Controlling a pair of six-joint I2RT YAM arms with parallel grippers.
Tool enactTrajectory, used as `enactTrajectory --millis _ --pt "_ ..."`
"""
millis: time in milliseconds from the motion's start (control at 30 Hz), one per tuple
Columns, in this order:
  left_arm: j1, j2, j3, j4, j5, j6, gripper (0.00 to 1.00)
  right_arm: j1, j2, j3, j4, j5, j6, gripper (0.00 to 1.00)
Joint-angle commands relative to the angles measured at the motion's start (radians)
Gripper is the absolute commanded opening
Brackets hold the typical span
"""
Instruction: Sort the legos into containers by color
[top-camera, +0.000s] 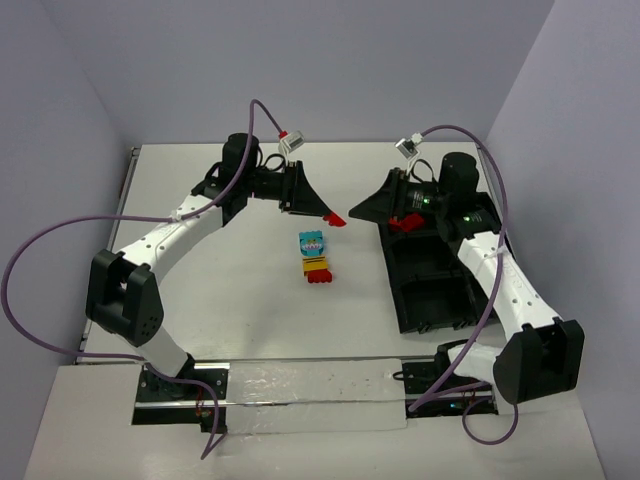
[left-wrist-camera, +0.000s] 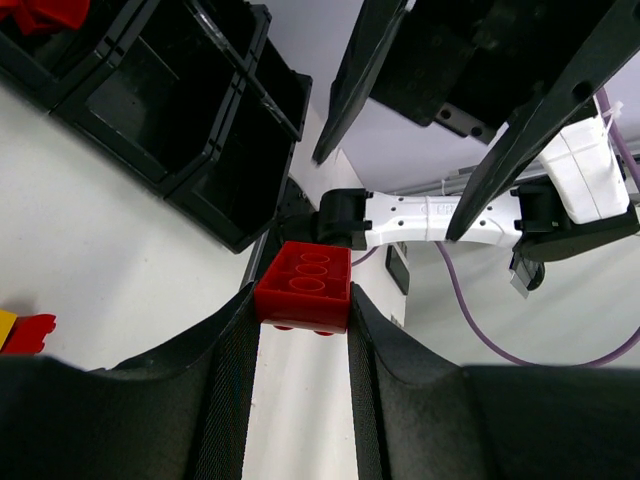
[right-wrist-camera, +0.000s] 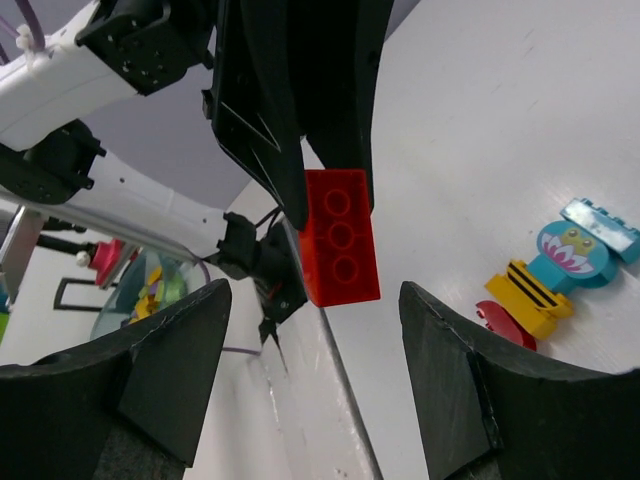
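Closest to the lens, the two black fingers of the left gripper (left-wrist-camera: 302, 300) clench a red lego (left-wrist-camera: 305, 285) by its sides, holding it in the air above the white table (top-camera: 250, 300). The right gripper (right-wrist-camera: 312, 295) faces it with fingers spread wide, grasping nothing, the brick just in front of its tips. At the table's middle lie a cyan lego (top-camera: 311, 242), a yellow lego (top-camera: 315, 262) and a small red lego (top-camera: 318, 277), touching in a row. The black containers (top-camera: 420, 305) sit at the right, with another red piece (top-camera: 405, 222) in the far bin.

White table (top-camera: 250, 320), lilac walls (top-camera: 330, 60), possibly plastic sheet (top-camera: 310, 395)
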Motion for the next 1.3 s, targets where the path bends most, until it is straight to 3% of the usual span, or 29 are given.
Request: enactTrajectory --millis 0,200,500,833,933,1000,1033,1067,1100,1167,1267 --pt "-0.006 -0.001 0.076 0.053 0.030 0.000 0.00 0.053 0.027 0.077 -0.080 -0.051 -0.073 0.76" --pt "-0.006 0.002 0.083 0.053 0.035 0.000 0.00 0.111 0.060 0.107 -0.168 -0.043 -0.146 0.76" --pt "-0.006 -0.014 0.083 0.034 0.035 0.015 0.00 0.115 0.087 0.071 -0.029 -0.072 -0.037 0.70" --pt "-0.006 -0.031 0.075 0.034 0.046 0.025 0.00 0.126 0.093 0.008 0.237 -0.099 0.143 0.28" --pt "-0.006 -0.041 0.064 0.030 0.044 0.035 0.00 0.126 0.087 -0.007 0.284 -0.103 0.185 0.05" --pt "-0.004 -0.051 0.061 0.009 0.028 0.049 0.14 0.126 0.083 -0.013 0.295 -0.088 0.190 0.00" --pt "-0.004 -0.052 0.064 -0.013 0.022 0.061 0.31 0.126 0.080 -0.013 0.282 -0.088 0.181 0.00" --pt "-0.004 -0.052 0.068 -0.035 0.013 0.087 0.74 0.126 0.073 -0.011 0.233 -0.059 0.167 0.00" --pt "-0.004 -0.054 0.072 -0.058 0.000 0.107 0.94 0.126 0.070 -0.006 0.188 -0.034 0.148 0.00" --pt "-0.002 -0.059 0.087 -0.155 -0.066 0.166 0.99 0.125 0.071 0.043 0.049 0.073 0.046 0.00" --pt "0.016 -0.070 0.096 -0.241 -0.138 0.211 0.99 0.120 0.076 0.093 -0.174 0.230 -0.037 0.00"
